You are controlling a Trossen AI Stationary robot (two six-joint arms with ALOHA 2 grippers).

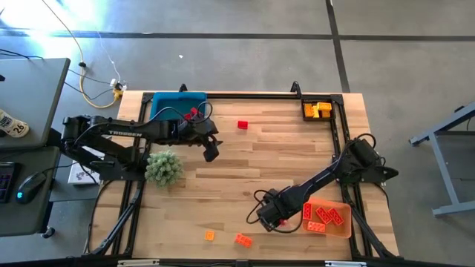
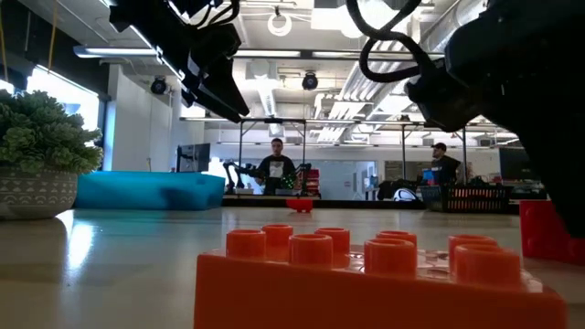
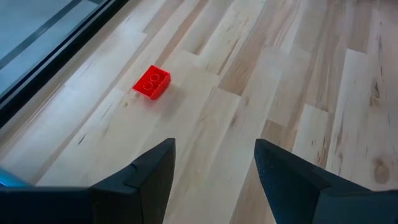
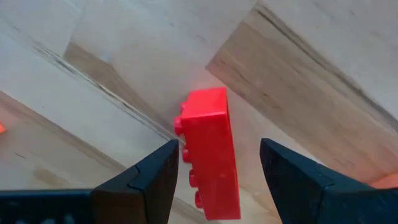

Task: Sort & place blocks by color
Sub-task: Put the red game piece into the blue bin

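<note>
On the pale wooden surface [image 1: 245, 185], ringed by a black frame, the two dark arms reach in from opposite sides. A blue tray [image 1: 178, 104] sits at the far left corner, with a potted green spiky plant [image 1: 164, 167] nearer, beside the left arm's base. An orange tray [image 1: 332, 218] at the near right corner holds several red blocks [image 1: 323, 216], and a small black tray [image 1: 320, 110] at the far right corner holds yellow and orange blocks [image 1: 320, 110]. The left hand [image 1: 211, 152] hangs over bare wood near the blue tray, its fingers [image 3: 152, 177] spread apart with nothing between them; a small red block [image 3: 151, 83] with two studs lies ahead of it on the wood, well apart from it. The right hand [image 1: 273, 220] is low over the surface just beside the orange tray, fingers [image 4: 150, 180] spread wide on either side of a long red block [image 4: 210, 160] that lies on its side on the wood; the fingers do not touch it. Two orange blocks [image 1: 226, 237] lie loose near the front edge, one of them filling the foreground of the low view. Two people [image 2: 276, 171] stand in the room behind.
</note>
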